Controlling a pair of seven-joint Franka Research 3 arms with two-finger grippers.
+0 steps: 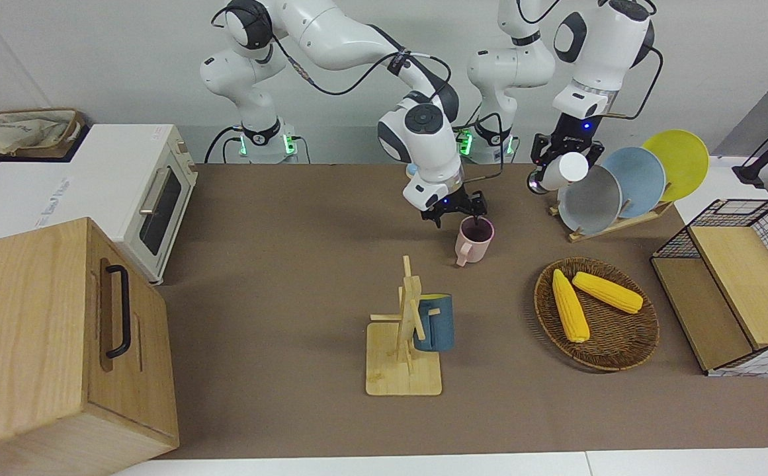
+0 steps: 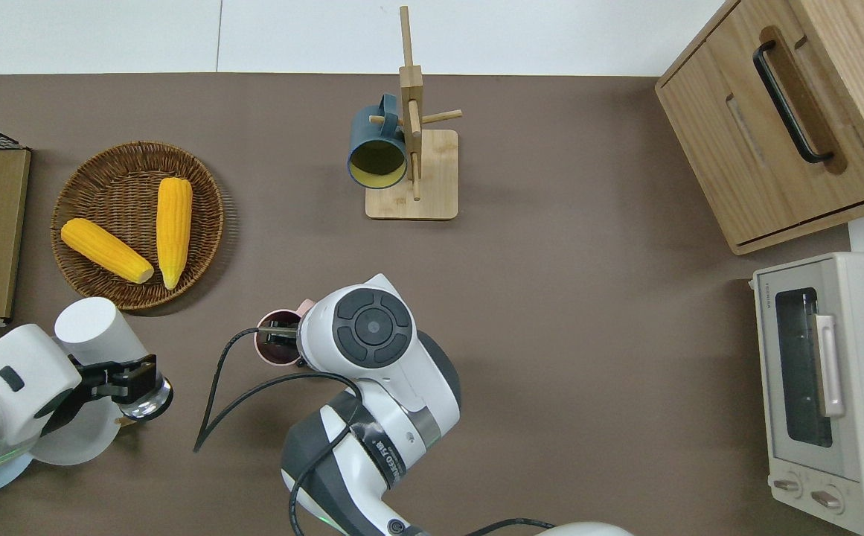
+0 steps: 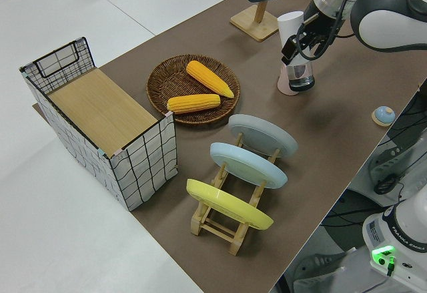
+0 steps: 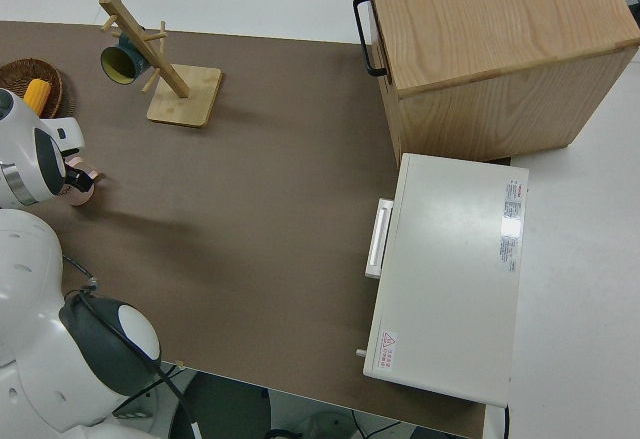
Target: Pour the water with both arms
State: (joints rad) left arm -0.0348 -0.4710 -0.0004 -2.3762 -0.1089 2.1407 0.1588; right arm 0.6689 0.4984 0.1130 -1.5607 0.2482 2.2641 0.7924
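A pink mug (image 1: 475, 246) (image 2: 266, 356) (image 3: 287, 90) stands upright mid-table, near the robots. My right gripper (image 1: 466, 215) (image 2: 283, 339) is open at its rim, with one finger reaching inside the cup. My left gripper (image 1: 559, 165) (image 2: 128, 377) (image 3: 301, 46) is up in the air and shut on a white bottle (image 1: 572, 168) (image 2: 93, 326) (image 3: 291, 26) with a clear end. The bottle is held tilted over the table between the corn basket and the plate rack, toward the left arm's end. No water shows.
A wooden mug rack with a blue mug (image 1: 433, 322) (image 2: 378, 149) stands farther out. A wicker basket (image 1: 622, 360) holds two corn cobs. A plate rack (image 1: 622, 182), a wire basket (image 1: 741, 284), a toaster oven (image 1: 152, 198) and a wooden cabinet (image 1: 59, 344) line the table's ends.
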